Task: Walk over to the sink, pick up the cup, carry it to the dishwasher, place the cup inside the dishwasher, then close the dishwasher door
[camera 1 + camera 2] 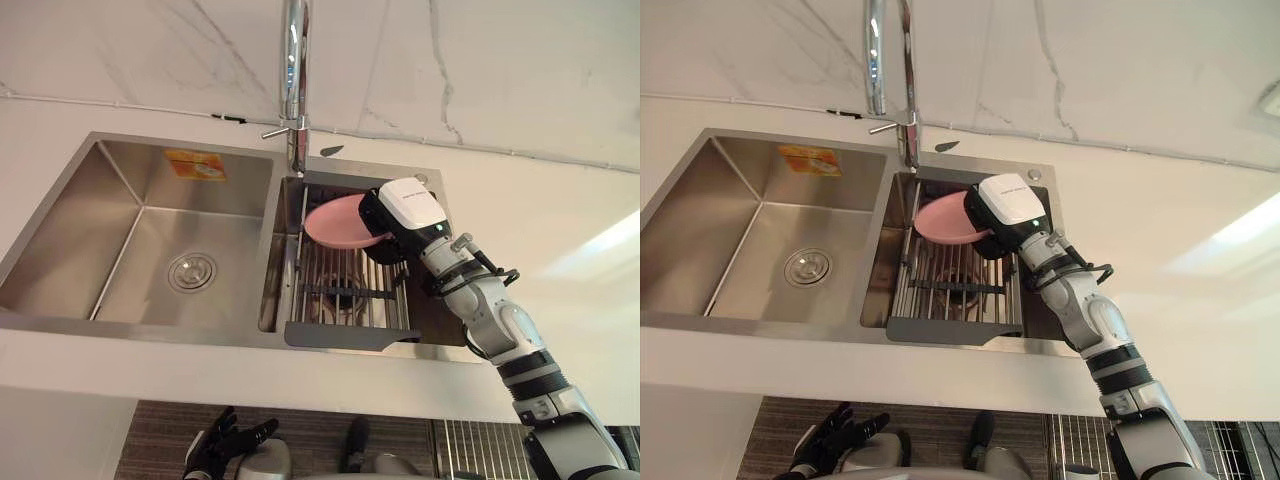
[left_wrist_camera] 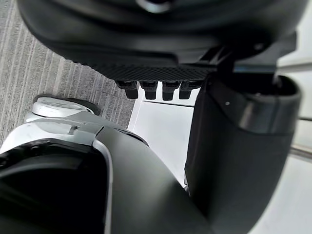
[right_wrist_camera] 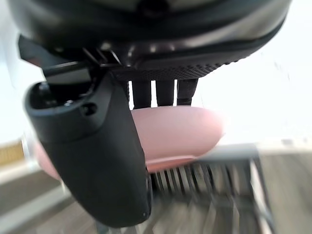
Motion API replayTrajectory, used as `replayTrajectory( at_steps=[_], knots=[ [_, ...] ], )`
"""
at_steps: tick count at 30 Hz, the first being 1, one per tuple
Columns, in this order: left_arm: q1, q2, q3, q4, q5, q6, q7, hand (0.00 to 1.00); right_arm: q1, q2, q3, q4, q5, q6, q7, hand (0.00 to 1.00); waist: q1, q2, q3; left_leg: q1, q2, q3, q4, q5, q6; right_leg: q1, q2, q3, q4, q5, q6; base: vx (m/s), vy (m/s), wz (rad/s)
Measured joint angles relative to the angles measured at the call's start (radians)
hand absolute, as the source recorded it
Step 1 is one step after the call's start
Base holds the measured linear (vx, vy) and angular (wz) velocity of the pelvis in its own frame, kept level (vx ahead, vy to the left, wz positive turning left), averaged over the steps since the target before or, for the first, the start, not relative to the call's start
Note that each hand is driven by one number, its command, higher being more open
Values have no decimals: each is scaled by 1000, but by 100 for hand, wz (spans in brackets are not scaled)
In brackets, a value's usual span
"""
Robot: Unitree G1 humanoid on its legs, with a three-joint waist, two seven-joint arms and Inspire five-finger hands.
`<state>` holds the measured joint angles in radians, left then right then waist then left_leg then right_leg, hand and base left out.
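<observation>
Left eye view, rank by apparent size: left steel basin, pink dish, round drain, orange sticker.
1. left stainless-steel basin
2. pink round dish, partly hidden by the right hand
3. round metal drain and orange sticker: look alike, unranked

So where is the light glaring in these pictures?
Left eye view: a bright streak of light lies on the white counter right of the sink, and the steel tap shines. Right wrist view: the background beyond the pink dish is washed out white.
</observation>
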<state>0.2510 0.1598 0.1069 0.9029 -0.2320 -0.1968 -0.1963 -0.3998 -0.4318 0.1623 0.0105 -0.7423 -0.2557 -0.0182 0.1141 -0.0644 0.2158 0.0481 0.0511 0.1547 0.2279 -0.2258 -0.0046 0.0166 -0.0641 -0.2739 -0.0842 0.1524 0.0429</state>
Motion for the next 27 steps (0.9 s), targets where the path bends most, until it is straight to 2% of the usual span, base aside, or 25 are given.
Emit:
replayTrajectory(
  at_steps=[4,7,12,18,21,23,25,27],
  knots=[
    [0,0,0,11,0,-8,1,100,19,11,-49,-97,33,-2,0,0,-7,1,-3,24,0,20,-15,0,0,7,1,18,0,0,0,-3,21,-14],
    [1,2,0,41,1,-17,1,100,59,13,-50,-140,53,-13,0,0,-21,2,-26,37,0,30,-29,3,1,8,3,28,-1,0,0,-7,11,-12],
    [3,3,0,48,19,-22,7,100,148,18,-50,-206,53,-51,-2,0,-32,3,-30,58,0,43,-55,13,-2,16,6,38,-1,0,-1,-15,1,-6],
    [6,-1,-17,82,26,-26,22,100,267,25,-70,-305,53,-83,-28,0,-48,26,-63,61,2,41,-60,16,-4,19,9,39,-1,0,-2,0,0,0],
    [9,2,-26,86,28,-36,27,100,317,25,-99,-337,52,-96,-56,0,-55,29,-65,54,3,37,-45,15,-5,21,9,43,-1,0,-4,-32,6,2],
    [9,2,-27,86,28,-45,27,100,330,24,-105,-343,52,-99,-77,0,-57,33,-63,37,9,34,-11,-2,-5,16,14,49,-1,3,-8,-58,1,-9],
    [10,-7,-27,83,27,-65,27,100,330,23,-106,-350,52,-104,-96,0,-53,55,-52,-6,40,50,93,-62,-7,-3,41,85,2,9,-17,-81,16,-42],
    [9,-15,-27,78,27,-79,27,100,330,22,-105,-354,52,-118,-102,0,-52,71,-43,-29,55,55,154,-93,-6,-19,60,128,2,20,-31,-71,45,-72]
  ],
)
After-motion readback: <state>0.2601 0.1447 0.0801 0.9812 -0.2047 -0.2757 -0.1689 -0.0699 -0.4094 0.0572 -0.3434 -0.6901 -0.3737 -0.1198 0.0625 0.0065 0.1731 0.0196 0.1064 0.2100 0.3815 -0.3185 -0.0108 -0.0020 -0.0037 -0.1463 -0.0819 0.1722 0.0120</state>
